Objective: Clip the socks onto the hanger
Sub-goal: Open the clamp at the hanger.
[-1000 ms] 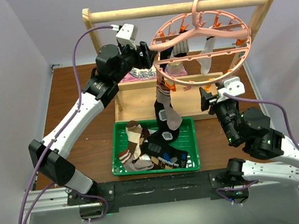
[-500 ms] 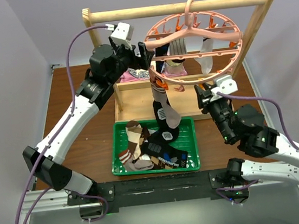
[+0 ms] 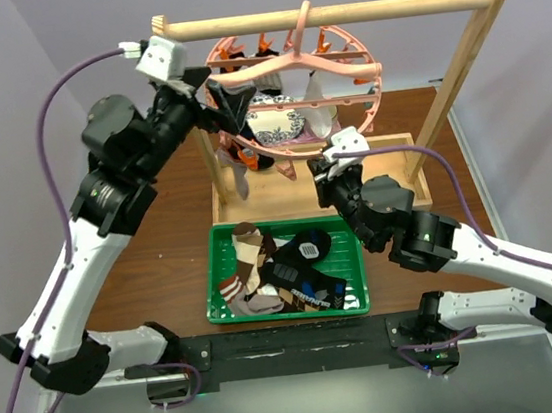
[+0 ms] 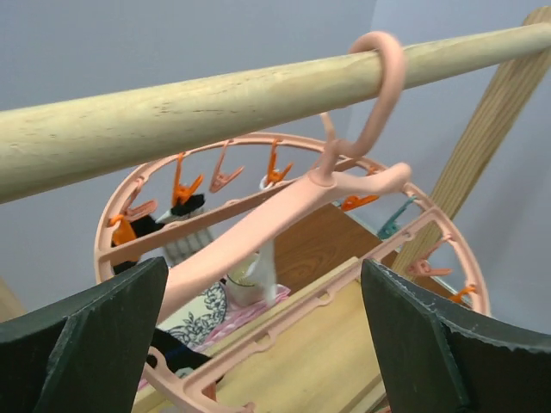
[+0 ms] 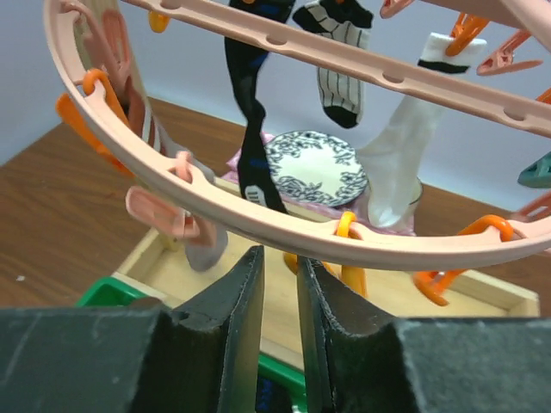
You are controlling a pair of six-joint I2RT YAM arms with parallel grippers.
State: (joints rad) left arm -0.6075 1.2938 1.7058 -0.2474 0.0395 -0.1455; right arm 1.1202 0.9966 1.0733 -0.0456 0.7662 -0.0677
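The pink hanger (image 3: 279,65) hangs by its hook from the wooden bar, tilted, with its ring low at the front. Clipped to it are a black sock (image 5: 250,142), a striped sock (image 5: 340,77) and a white sock (image 5: 396,159). More socks (image 3: 264,273) lie in the green tray (image 3: 218,309). My left gripper (image 3: 209,109) is wide open beside the ring's left side; in its wrist view the ring (image 4: 284,323) passes between its fingers untouched. My right gripper (image 5: 280,284) is shut with nothing in it, just under the ring's front rim (image 5: 258,219).
The light wooden rack's top bar (image 3: 383,7) spans the back, and a slanted post (image 3: 450,64) stands at the right. Its wooden base box (image 3: 294,192) sits behind the green tray. A patterned plate (image 5: 314,168) rests on a pink cloth under the hanger.
The hanger has slid left along the bar and turned. My left gripper opened fully and rose to the left. My right gripper shut and moved left under the ring.
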